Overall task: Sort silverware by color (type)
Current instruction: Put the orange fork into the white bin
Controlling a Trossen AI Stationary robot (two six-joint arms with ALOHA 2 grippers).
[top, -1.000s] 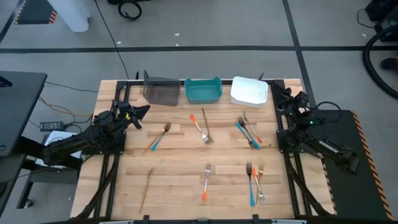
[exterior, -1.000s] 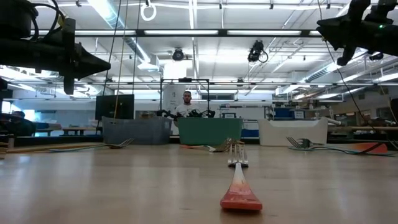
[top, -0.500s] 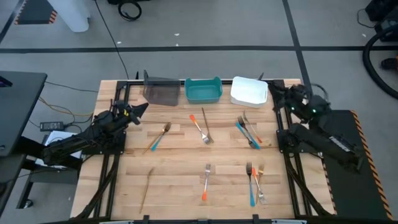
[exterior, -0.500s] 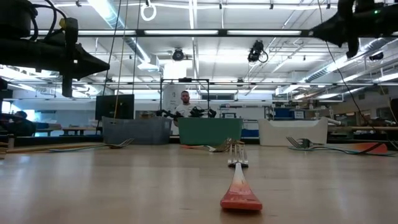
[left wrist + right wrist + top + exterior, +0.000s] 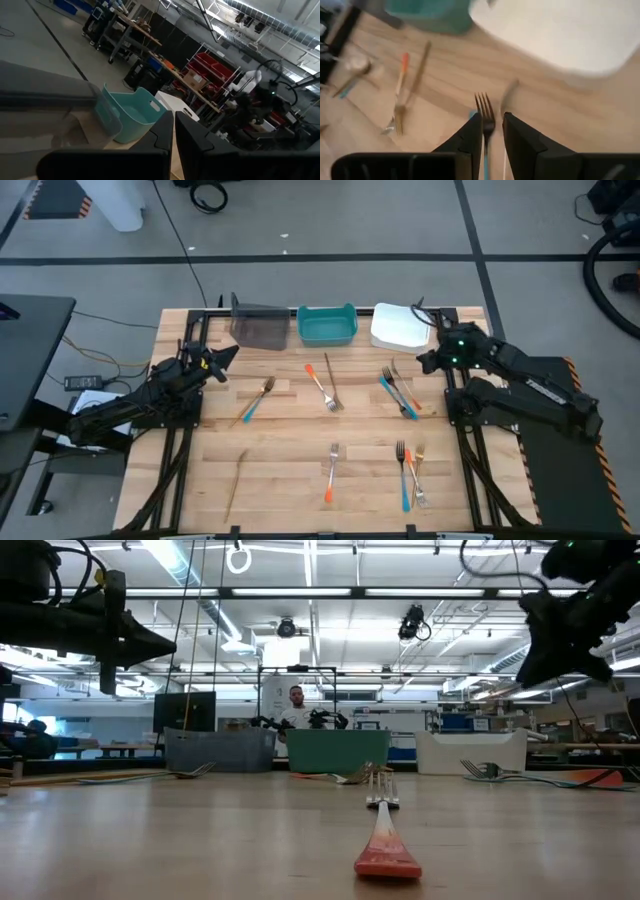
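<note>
We see the right gripper [image 5: 424, 361] over the table's [image 5: 290, 470] right side, just beside the white bin [image 5: 401, 326] and close to a cluster of forks [image 5: 398, 390] with blue and orange handles; its fingers [image 5: 470, 137] stand a little apart with nothing between them, and a blue-handled fork [image 5: 485, 122] lies on the wood below the gap. The left gripper [image 5: 226, 358] sits at the table's left edge, near the dark bin [image 5: 259, 326], fingers [image 5: 162, 134] almost together, holding nothing. We count the silverware all on the table, none in the bins: a blue-handled one [image 5: 256, 399] left of centre, an orange one and a wood-coloured one [image 5: 322, 383] crossing below the teal bin [image 5: 327, 326], an orange fork [image 5: 331, 472] at centre front, a wood-coloured piece [image 5: 236, 483] at front left, and a mixed group [image 5: 409, 474] at front right. In the low view a person [image 5: 296, 710] shows behind the table.
</note>
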